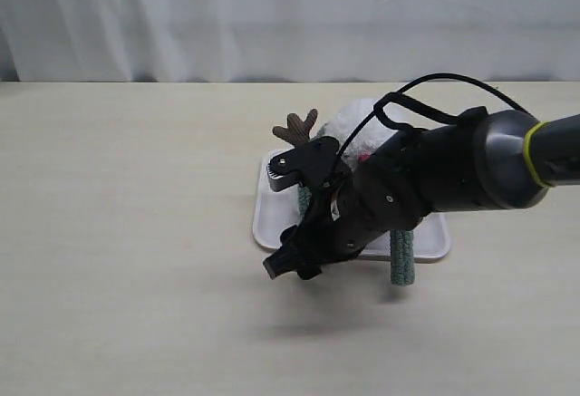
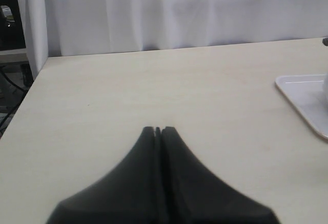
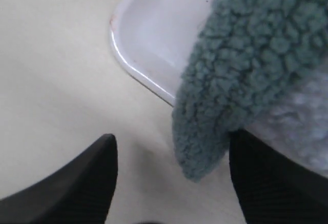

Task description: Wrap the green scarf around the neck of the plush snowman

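The plush snowman lies on a white tray, mostly hidden behind my right arm; its white fluff and one brown twig arm show. The green scarf hangs over the tray's near edge at one end, and another stretch shows beside my gripper. My right gripper is open at the tray's left corner. In the right wrist view the scarf's rounded end hangs between the open gripper's fingers, close to one finger, over the table. My left gripper is shut and holds nothing, over bare table.
The tray's rim curves just beyond my right fingers, and its corner shows far to the side in the left wrist view. A white curtain backs the pale wooden table. The table's edge is visible in the left wrist view.
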Action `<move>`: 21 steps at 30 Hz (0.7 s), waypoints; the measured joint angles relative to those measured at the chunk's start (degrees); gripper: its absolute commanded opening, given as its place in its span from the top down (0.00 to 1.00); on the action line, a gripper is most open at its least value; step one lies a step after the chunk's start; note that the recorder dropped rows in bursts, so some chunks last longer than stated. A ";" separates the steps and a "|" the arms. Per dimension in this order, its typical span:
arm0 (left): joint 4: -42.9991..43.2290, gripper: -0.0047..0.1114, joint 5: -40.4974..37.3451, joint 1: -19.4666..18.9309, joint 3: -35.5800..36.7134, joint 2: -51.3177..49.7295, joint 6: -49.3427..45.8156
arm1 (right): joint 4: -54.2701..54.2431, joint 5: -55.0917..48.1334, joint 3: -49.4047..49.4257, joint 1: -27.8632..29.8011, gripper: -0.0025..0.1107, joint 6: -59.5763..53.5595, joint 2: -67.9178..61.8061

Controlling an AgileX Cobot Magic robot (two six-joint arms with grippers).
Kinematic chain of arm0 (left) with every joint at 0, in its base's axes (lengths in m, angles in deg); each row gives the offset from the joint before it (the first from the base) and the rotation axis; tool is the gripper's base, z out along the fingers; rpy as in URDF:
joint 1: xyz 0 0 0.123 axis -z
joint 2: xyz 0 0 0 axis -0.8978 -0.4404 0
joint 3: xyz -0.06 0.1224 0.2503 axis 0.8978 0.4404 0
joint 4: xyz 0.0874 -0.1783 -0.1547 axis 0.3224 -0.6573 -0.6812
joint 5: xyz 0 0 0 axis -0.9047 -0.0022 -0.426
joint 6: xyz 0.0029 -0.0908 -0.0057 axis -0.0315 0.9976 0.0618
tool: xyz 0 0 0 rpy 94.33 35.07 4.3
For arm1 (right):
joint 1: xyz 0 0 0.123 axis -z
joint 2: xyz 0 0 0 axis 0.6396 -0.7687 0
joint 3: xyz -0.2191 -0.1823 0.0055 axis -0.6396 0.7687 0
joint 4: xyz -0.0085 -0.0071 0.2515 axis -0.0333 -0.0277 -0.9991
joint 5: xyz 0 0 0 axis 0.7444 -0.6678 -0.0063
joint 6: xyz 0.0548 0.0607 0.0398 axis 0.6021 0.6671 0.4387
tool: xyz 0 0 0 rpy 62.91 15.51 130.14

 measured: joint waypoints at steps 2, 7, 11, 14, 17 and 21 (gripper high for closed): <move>0.00 0.96 0.00 0.00 0.00 0.00 0.00 | 0.00 0.94 0.00 0.00 0.45 0.11 0.00; 0.00 0.96 0.00 0.00 0.00 0.00 0.00 | 0.00 3.82 0.00 0.00 0.45 0.85 0.00; 0.00 0.96 0.00 0.00 0.00 0.00 0.00 | 0.00 4.04 0.00 0.70 0.45 2.66 0.00; 0.00 0.96 0.00 0.00 0.00 0.00 0.00 | 0.00 3.31 0.00 1.41 0.45 3.15 0.00; 0.00 0.96 0.00 0.00 0.00 0.00 0.00 | 0.00 2.31 0.00 1.77 0.45 3.51 0.00; 0.00 0.96 0.00 0.00 0.00 0.00 0.00 | 0.00 2.59 0.00 1.77 0.45 3.68 0.00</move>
